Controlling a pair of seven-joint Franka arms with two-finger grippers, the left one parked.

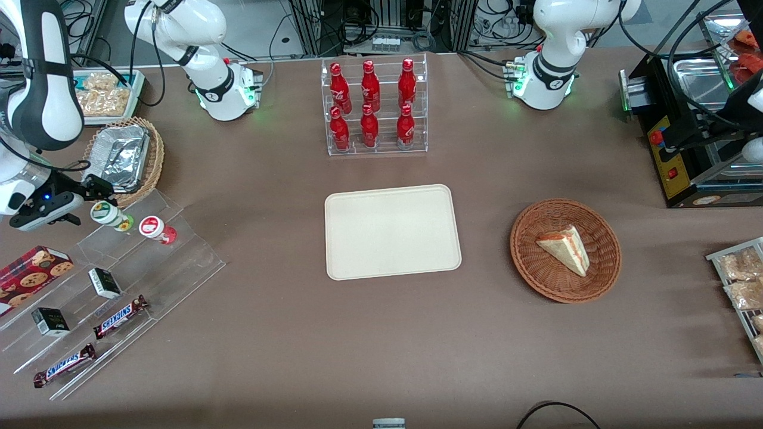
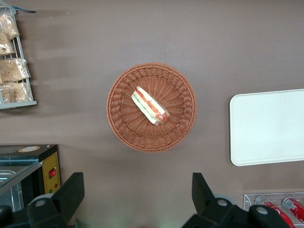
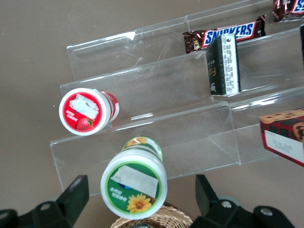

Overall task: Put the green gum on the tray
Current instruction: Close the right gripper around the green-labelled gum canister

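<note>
A: In the front view, where is the tool [image 1: 95, 192]?

B: At the working arm's end of the desk [image 1: 381, 333], over the top step of a clear acrylic stepped rack [image 1: 107, 286]. The green gum [image 1: 111, 215] sits just beside its tips, slightly nearer the camera, tilted on that top step. I cannot say from here whether a finger touches it.

A: And the neighbours?

B: The red-lidded gum bottle [image 1: 157, 229] is next to the green one, on the next step down. Lower steps carry two bars reading SNICKERS [image 1: 120, 316], two small dark boxes [image 1: 105, 282] and a red cookie box [image 1: 33, 271]. A wicker basket holding a foil tray [image 1: 119, 156] lies just past the tool, farther from the camera. The tray [image 1: 391, 232] is well apart from the tool, mid-desk, cream and bare. Six red bottles [image 1: 371, 104] stand in a clear stand farther from the camera than the tray.

A: The left wrist view?

B: A round wicker basket [image 2: 124, 127] with a sandwich wedge [image 2: 150, 105], and one edge of the tray [image 2: 266, 128].

A: The right wrist view?

B: The tool [image 3: 142, 199] is spread wide, one finger on each side of the green gum [image 3: 134, 181], neither pressing it. Its green lid shows a yellow flower and a white sticker; the print is unreadable. The red lid [image 3: 82, 111] shows a strawberry. One SNICKERS wrapper [image 3: 223, 34] reads clearly.
</note>
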